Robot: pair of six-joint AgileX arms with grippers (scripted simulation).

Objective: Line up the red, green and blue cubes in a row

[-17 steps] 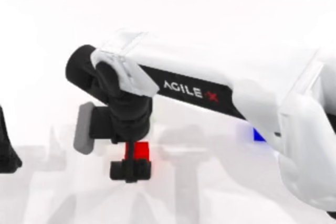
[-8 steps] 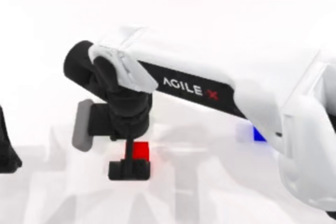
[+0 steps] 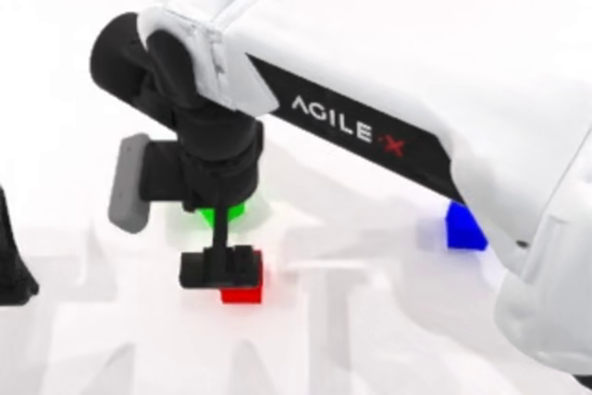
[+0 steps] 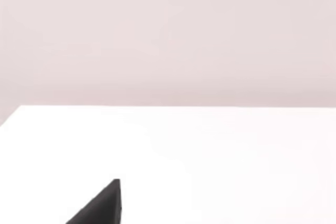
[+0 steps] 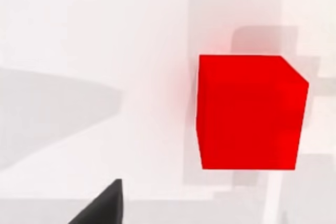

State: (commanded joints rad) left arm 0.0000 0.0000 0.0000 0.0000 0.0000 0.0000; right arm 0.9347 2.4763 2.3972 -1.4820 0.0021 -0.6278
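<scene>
Over the middle-left of the white desk (image 3: 388, 339) reaches my right arm (image 3: 388, 136), coming in from the 3 o'clock side, with its right gripper (image 3: 220, 268) pointing down toward 6 o'clock. The red cube (image 3: 244, 290) sits on the desk partly under the gripper's black fingertips (image 3: 199, 270), showing at their 5 o'clock edge. Whether the gripper is spread or pinching the cube, I cannot tell from above. The right wrist view shows the red cube (image 5: 249, 114) lying on the desk surface, with one dark fingertip (image 5: 102, 208) well apart from it. The green cube (image 3: 220, 216) peeks out under the wrist, just at 12 o'clock of the red one. The blue cube (image 3: 462, 228) rests well apart at 3 o'clock, near the arm's white housing. My left arm (image 3: 14, 265) is parked at the 9 o'clock edge.
</scene>
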